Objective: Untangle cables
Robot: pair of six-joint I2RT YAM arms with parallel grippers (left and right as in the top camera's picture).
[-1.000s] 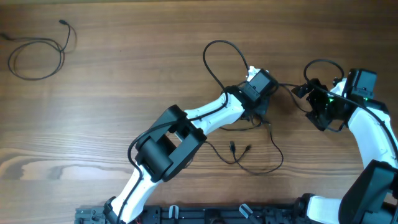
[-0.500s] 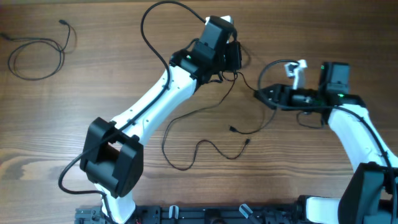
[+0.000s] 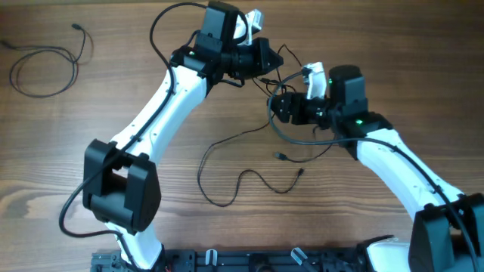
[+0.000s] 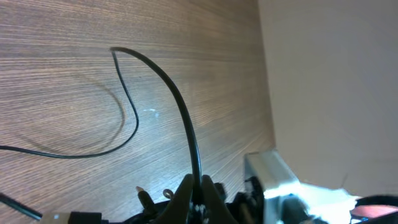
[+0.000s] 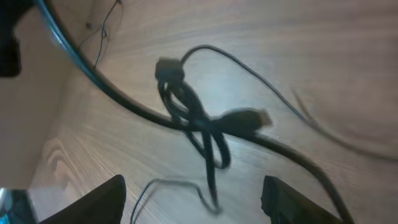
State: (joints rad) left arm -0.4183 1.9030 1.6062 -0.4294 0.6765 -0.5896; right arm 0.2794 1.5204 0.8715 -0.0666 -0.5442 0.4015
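Note:
My left gripper (image 3: pixel 265 59) is shut on a thin black cable (image 4: pixel 186 124) and holds it above the table at the back centre. That cable rises from the jaws (image 4: pixel 199 196) and loops over the wood. My right gripper (image 3: pixel 281 107) is open, close to the right of and just below the left gripper. In the right wrist view a small knot of black cables (image 5: pixel 193 121) with plug ends hangs ahead of the open fingers (image 5: pixel 199 202). One cable (image 3: pixel 242 175) trails in loose curves on the table below both grippers. A separate cable loop (image 3: pixel 45 72) lies at the far left.
The table (image 3: pixel 91 121) is bare wood. A blurred, thicker-looking black line (image 5: pixel 93 78) crosses the right wrist view diagonally. The black base rail (image 3: pixel 249 261) runs along the front edge. Both arms meet over the back centre.
My left arm has swung up and left, lifting its cable. My right arm has moved left, close to the left gripper. The cable on the table has been drawn out.

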